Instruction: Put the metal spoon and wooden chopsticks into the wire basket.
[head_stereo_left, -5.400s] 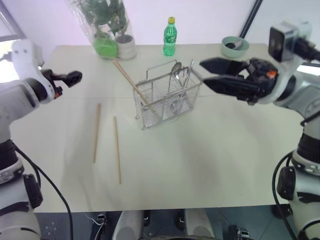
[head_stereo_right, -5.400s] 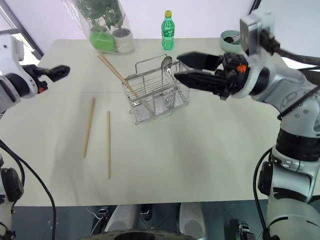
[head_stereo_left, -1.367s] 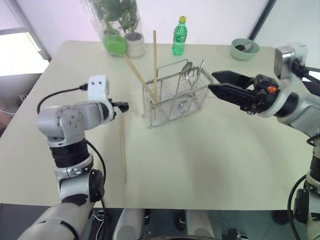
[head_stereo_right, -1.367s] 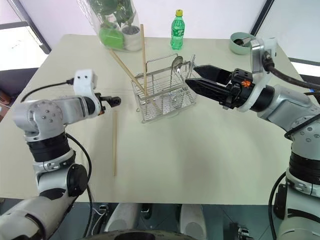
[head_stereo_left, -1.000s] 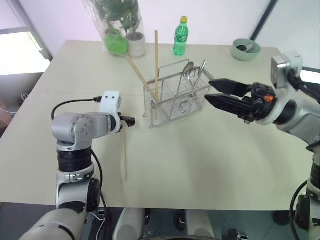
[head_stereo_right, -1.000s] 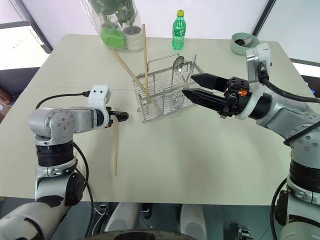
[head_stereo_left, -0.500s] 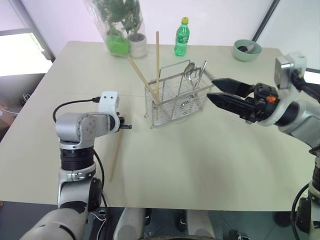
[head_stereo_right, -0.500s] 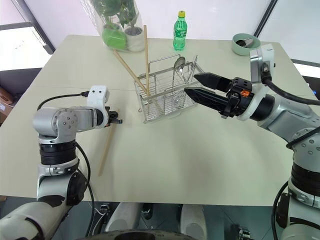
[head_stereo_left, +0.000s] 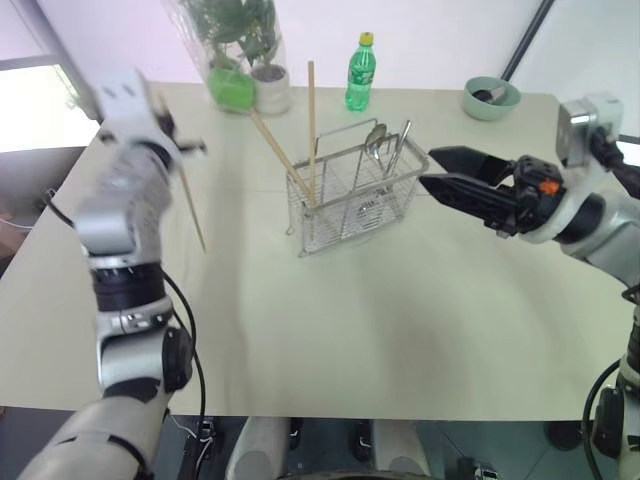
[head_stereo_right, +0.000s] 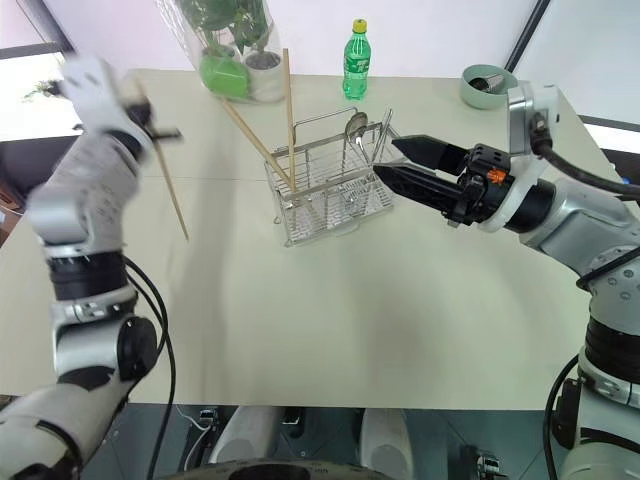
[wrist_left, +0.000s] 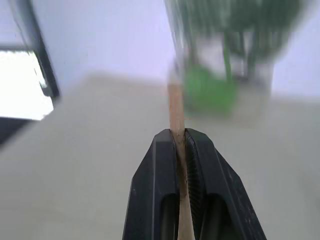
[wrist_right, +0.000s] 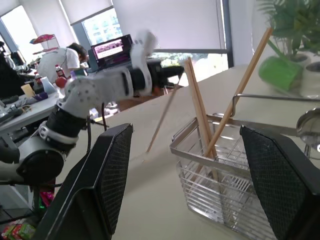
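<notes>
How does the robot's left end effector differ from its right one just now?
The left end effector is shut on a chopstick, raised beside the plant; the right end effector is open and holds nothing, beside the basket. Both have two black fingers.

Left arm raised high at robot's left, left gripper (wrist_left: 180, 145) level, fingers clamped tight on chopstick (head_stereo_left: 188, 205) that hangs down clear of table. Right arm held forward, right gripper (head_stereo_left: 445, 170) level, fingers spread wide, empty.
</notes>
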